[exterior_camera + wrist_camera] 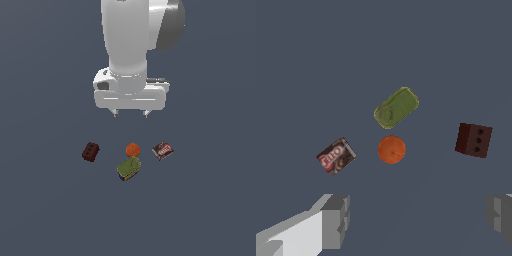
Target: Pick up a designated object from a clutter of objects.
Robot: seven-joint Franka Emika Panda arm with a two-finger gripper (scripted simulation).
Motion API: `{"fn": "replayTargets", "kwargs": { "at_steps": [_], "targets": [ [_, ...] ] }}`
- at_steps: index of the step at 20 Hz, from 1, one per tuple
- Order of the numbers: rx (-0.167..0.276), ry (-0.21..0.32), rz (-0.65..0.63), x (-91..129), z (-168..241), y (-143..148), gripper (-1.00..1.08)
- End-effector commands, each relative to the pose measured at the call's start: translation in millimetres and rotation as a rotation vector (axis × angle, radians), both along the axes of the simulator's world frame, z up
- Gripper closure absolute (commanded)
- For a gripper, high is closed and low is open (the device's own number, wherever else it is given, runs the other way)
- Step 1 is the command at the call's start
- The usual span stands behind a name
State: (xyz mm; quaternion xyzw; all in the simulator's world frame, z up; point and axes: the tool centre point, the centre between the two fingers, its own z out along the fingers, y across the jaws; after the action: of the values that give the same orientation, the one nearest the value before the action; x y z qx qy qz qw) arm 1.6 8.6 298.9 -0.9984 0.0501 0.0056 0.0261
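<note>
The small flat brown box (162,150) with red and white label print lies on the grey floor at the exterior view's right of the clutter; it also shows in the wrist view (336,156). Beside it lie the orange ball (132,149), the olive-green can (129,168) and the dark red-brown studded brick (90,152). The wrist view also shows the ball (391,149), the can (396,107) and the brick (474,140). My gripper (131,114) hangs open and empty well above the ball, apart from everything. Its two fingers (336,220) are spread wide.
The plain dark grey floor (50,210) spreads around the four items. The white arm body (131,40) rises above the gripper.
</note>
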Motion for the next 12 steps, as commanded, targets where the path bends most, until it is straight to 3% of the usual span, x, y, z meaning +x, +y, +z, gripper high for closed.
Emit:
{"fn": "replayTargets", "kwargs": {
  "at_steps": [1,12],
  "targets": [
    [0.000,0.002,-0.028,1.8,-7.0,5.5,-0.92],
    [-0.006,0.013,-0.217,10.0,-54.4,42.1,-0.92]
  ]
}}
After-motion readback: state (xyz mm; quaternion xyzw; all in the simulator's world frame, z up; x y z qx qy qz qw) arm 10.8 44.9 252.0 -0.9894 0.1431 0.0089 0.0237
